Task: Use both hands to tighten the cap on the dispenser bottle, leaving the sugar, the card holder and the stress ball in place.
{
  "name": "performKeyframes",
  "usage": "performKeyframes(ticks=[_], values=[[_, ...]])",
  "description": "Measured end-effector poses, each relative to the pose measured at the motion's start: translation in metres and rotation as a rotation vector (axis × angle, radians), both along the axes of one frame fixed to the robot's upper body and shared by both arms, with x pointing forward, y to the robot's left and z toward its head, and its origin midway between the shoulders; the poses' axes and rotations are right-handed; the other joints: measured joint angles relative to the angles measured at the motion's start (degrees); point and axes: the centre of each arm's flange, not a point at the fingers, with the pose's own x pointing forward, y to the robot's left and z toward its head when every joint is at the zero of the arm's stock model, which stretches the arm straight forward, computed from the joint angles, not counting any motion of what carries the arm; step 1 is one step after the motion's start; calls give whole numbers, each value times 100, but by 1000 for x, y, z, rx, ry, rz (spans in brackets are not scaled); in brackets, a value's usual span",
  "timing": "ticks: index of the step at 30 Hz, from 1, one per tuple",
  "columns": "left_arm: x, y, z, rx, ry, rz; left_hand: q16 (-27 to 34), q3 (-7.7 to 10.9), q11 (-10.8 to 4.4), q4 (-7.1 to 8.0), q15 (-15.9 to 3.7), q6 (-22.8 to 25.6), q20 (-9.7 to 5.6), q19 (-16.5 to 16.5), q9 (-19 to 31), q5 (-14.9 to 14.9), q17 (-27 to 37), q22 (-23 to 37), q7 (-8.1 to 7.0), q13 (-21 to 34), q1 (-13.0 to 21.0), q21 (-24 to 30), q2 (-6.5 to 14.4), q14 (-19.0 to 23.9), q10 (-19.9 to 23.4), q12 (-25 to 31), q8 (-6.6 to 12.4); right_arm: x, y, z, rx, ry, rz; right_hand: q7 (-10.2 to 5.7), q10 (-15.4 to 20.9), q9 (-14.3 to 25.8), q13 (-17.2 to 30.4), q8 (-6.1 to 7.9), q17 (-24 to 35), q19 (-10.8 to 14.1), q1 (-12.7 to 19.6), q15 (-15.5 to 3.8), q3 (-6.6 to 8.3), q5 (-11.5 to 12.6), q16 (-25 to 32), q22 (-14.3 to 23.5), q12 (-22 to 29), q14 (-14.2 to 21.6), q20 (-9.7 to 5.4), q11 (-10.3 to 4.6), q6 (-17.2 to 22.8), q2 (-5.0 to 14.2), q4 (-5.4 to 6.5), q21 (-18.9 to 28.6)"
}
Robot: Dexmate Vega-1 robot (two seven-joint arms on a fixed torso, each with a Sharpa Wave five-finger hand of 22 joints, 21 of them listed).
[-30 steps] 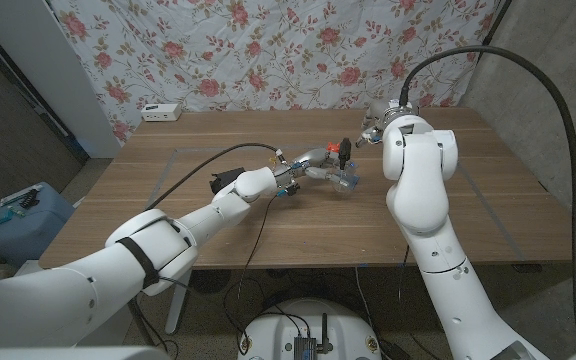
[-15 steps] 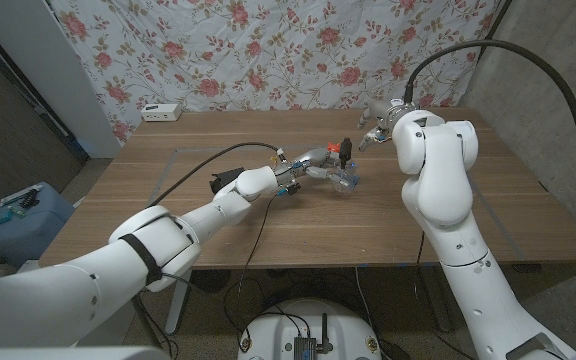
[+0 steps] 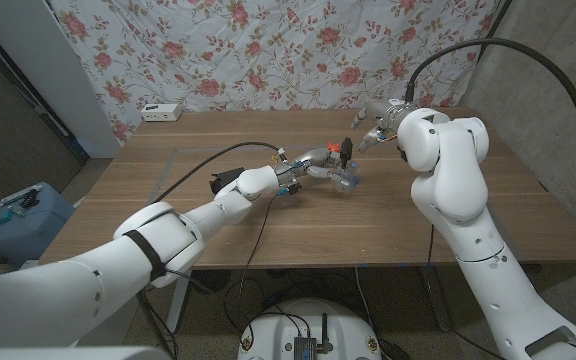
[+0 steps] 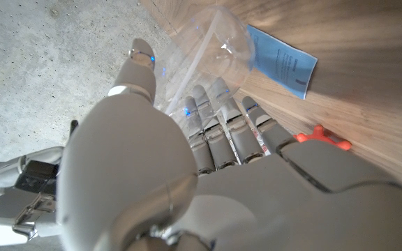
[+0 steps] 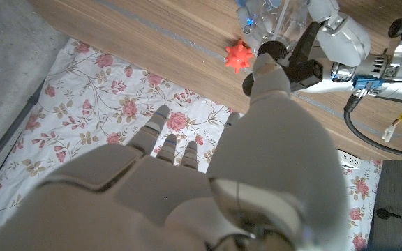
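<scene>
Your left arm stretches from the near left corner out over the middle of the counter (image 3: 168,200), forearm low and nearly straight. Your left robot hand (image 3: 313,162) wraps its fingers (image 4: 218,132) around the clear dispenser bottle (image 4: 215,42), thumb on the opposite side. Your right arm rises from the near right, elbow bent high. Your right robot hand (image 3: 373,112) hovers above the counter's far side, fingers spread apart, holding nothing.

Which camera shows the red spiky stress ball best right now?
The right wrist view: the stress ball lies unobstructed on the wood beside the dispenser bottle. The head view gives a tiny red speck; the left wrist view shows a sliver past the left hand.
</scene>
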Motion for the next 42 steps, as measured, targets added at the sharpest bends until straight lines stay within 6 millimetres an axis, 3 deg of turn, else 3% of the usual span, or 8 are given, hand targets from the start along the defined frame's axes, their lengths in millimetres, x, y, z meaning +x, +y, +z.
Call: performKeyframes(ticks=[16,42], values=[[1,-3,-1,2,5,0,0,0,3,0,0,0,0,0,0,21,0,0,0,0,0,0,0,0,-2,-2,3,4,7,0,-15,16,72,-7,-214,-27,0,-45,-26,-173,397,48,155,45,1,0,0,-254,9,-135,-70,51,0,0],[-4,-3,-3,-2,-5,-10,0,0,21,0,0,0,0,0,0,18,-2,0,0,0,0,0,0,0,-21,5,-15,12,13,-3,-58,94,64,1,-295,-25,-27,27,-25,-305,492,60,195,1,1,1,27,-344,40,-177,47,56,41,-23]])
